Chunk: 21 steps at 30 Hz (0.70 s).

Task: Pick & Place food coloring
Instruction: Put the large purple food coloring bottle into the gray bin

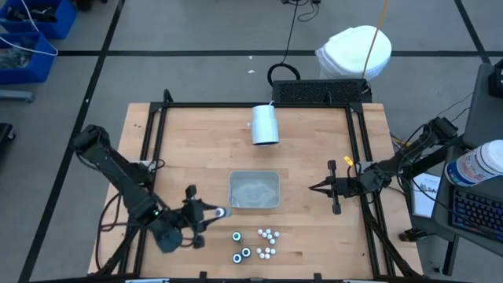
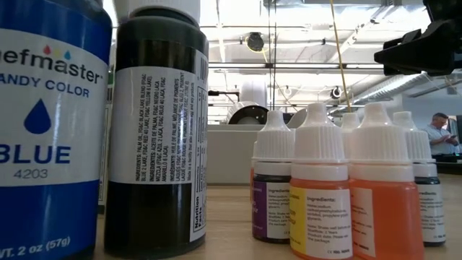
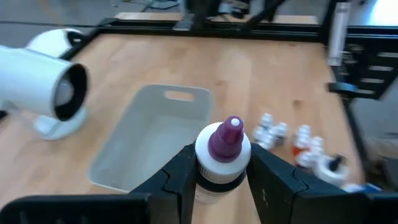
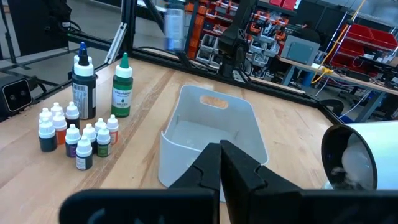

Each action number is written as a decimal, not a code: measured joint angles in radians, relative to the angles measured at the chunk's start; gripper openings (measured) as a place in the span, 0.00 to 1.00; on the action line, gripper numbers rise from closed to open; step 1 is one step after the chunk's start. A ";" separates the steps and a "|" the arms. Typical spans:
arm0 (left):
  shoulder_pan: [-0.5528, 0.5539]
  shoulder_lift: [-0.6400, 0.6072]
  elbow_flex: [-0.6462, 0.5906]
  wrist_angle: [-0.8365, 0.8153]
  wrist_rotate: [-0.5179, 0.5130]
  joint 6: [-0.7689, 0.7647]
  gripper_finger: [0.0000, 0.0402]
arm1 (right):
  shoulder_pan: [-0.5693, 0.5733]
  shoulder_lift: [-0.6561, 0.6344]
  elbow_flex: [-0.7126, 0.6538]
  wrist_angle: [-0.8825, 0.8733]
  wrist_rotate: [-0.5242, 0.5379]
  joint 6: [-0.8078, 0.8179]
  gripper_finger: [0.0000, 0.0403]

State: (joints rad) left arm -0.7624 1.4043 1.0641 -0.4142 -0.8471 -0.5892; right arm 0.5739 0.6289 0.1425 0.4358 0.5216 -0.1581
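— Where did I have free room on the table [image 1: 314,134]?

— The bare wood between the cup [image 1: 265,124] and the bin [image 1: 254,191] was open, and also the wood to the left of the bin.

— What stood in my way?

— The small bottles [image 1: 266,243] stood close together near the front edge, just below the bin. The left gripper [image 1: 211,213] was just beside the bin's left corner, the right gripper [image 1: 314,188] near its right side.

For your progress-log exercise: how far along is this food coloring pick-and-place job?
Done: nothing yet; the translucent grey plastic bin looks empty. In hand: the left gripper is shut on a purple-capped white-collared bottle, beside the bin's near-left corner in the high view. Left: the cluster of small white-capped dropper bottles, the green bottle and two dark bottles stand on the table. The right gripper, shut, waits right of the bin.
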 joint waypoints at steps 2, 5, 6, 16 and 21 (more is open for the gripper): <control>0.043 0.001 0.000 0.001 0.019 0.032 0.32 | 0.000 0.000 0.000 0.000 0.000 0.000 0.00; 0.109 0.001 0.000 0.005 0.070 0.076 0.32 | 0.000 0.000 0.000 0.000 0.000 0.000 0.00; 0.131 0.001 0.000 0.008 0.088 0.091 0.32 | 0.000 0.000 0.000 0.000 0.000 -0.001 0.00; 0.291 0.001 0.000 0.031 0.176 0.203 0.32 | 0.000 0.000 0.000 0.000 0.000 -0.003 0.00; 0.322 0.012 0.000 0.034 0.192 0.230 0.32 | 0.000 0.000 0.000 0.000 0.000 -0.003 0.00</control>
State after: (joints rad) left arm -0.4405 1.4161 1.0641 -0.3805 -0.6550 -0.3592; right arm 0.5739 0.6292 0.1425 0.4355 0.5214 -0.1616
